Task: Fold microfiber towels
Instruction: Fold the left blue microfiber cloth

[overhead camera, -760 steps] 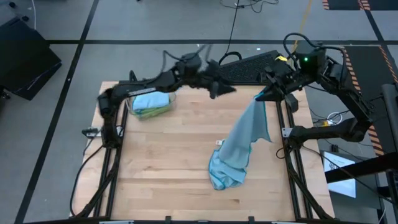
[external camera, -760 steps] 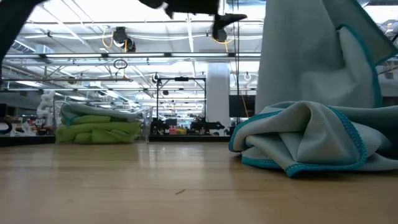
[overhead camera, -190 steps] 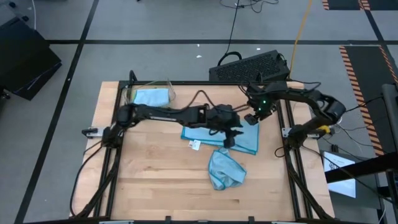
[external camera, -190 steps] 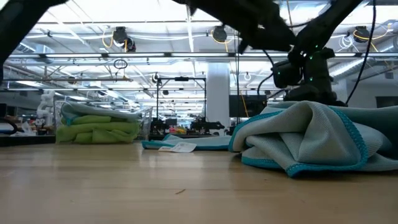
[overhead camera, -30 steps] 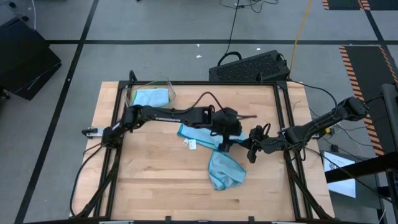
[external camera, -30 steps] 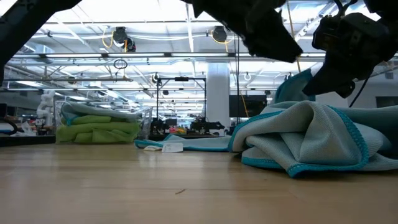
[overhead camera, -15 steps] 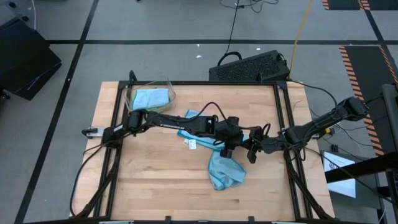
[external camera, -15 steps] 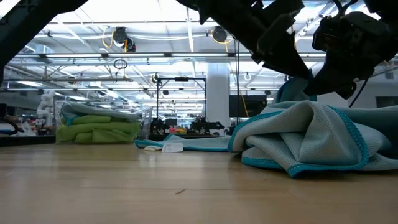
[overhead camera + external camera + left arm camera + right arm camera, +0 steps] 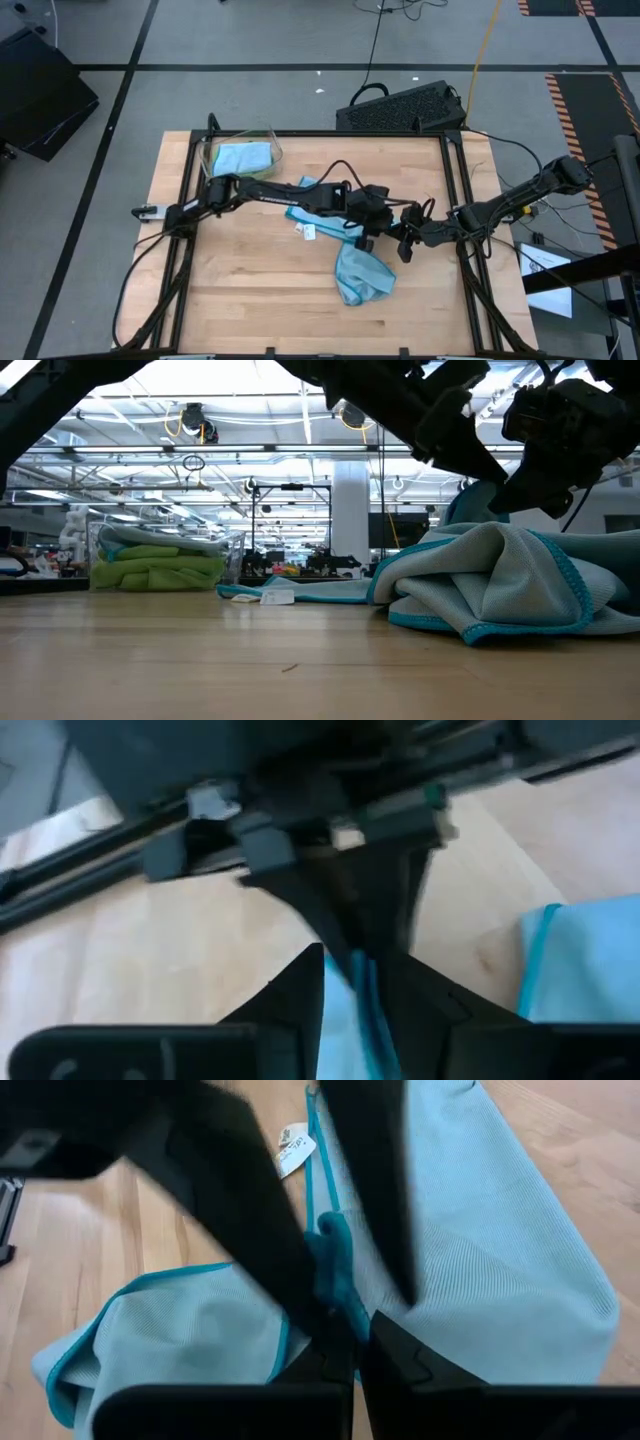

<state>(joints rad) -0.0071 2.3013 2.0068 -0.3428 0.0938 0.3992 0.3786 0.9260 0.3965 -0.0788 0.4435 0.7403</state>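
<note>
Flat light-blue microfiber towel [image 9: 320, 215] mid-table, its edge pinched by both grippers; crumpled light-blue towel [image 9: 362, 274] just in front. Front-left wooden table [image 9: 240, 300] bare. Left gripper [image 9: 366, 240] reaches across low, fingers narrowed on towel edge. Right gripper [image 9: 402, 243] stretched low, clamped shut on same edge.

Left arm [image 9: 300, 193] hides much of the flat towel [image 9: 305, 214].

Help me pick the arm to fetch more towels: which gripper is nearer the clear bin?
Left. The left gripper is mid-table, right of the clear bin; the right gripper lies farther right.
</note>
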